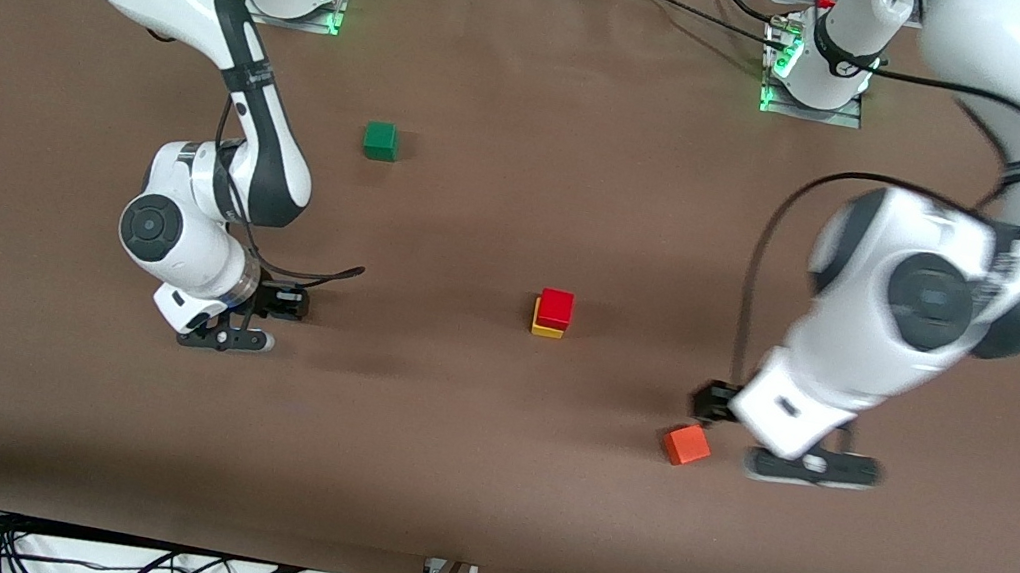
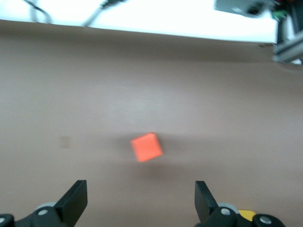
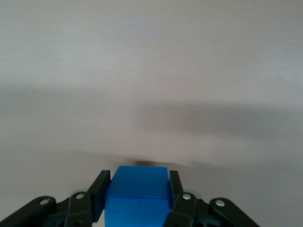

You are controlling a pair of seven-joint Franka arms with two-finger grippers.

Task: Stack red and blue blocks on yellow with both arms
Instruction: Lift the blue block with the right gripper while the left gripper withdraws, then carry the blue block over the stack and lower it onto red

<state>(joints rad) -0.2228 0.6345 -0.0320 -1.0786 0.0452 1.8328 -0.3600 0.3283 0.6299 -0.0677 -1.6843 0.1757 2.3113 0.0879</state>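
Right gripper (image 3: 136, 195) jaws clamp blue block (image 3: 137, 195); left gripper (image 2: 141, 198) jaws wide, empty.

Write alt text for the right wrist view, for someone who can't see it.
The right gripper is shut on a blue block, its two black fingers pressed against opposite sides of the cube. Past it there is only bare brown table with a soft shadow across it.

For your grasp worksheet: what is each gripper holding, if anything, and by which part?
The right gripper holds the blue block by two opposite side faces. The left gripper, jaws apart, holds nothing; it is above the table by the orange cube.
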